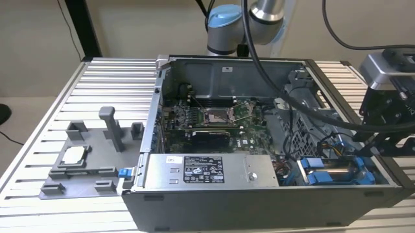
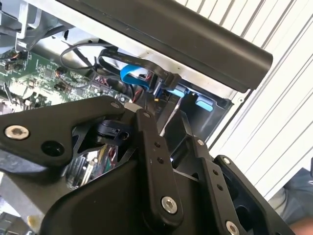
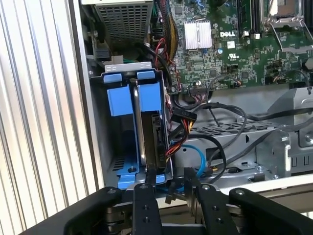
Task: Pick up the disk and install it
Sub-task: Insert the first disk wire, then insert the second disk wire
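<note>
The disk (image 3: 150,131) stands on edge in the blue carrier bay (image 3: 121,98) at the corner of the open computer case. In the exterior view the disk (image 1: 337,171) sits low in the case's front corner, at the exterior view's right, framed by blue plastic. My gripper (image 3: 171,182) hovers just outside the bay's end. Its two black fingers (image 3: 145,196) are spread apart, with only cables visible in the gap between them. In the exterior view the gripper (image 1: 381,145) hangs over the case's right wall beside the bay. The blue carrier tabs (image 2: 178,92) show past the gripper's links.
A grey power-supply box (image 1: 201,170) lies along the case front. The motherboard (image 1: 214,116) fills the case floor. Bundled cables (image 3: 195,117) run beside the bay. A grey fixture tray (image 1: 97,187) with a small silver chip (image 1: 73,154) sits on the slatted table at the exterior view's left.
</note>
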Controlling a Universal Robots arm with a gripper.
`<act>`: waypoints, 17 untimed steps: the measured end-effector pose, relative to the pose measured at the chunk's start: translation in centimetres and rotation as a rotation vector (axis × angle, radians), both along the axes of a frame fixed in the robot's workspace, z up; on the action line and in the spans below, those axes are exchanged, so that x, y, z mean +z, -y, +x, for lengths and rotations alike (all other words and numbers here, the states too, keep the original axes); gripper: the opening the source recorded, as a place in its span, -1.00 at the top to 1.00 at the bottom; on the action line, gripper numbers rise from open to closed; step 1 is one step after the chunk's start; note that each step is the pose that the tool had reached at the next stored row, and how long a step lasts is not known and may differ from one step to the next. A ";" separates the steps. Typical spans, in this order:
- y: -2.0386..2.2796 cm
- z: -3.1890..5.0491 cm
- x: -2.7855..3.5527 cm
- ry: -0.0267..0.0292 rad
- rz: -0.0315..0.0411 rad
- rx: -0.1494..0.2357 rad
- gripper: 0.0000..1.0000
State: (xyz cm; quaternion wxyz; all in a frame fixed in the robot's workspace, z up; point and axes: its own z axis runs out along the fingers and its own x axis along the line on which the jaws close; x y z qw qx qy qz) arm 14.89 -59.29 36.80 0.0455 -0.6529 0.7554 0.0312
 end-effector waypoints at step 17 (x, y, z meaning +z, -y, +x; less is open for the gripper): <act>0.64 0.56 -0.98 0.0005 0.0977 -0.036 -1.00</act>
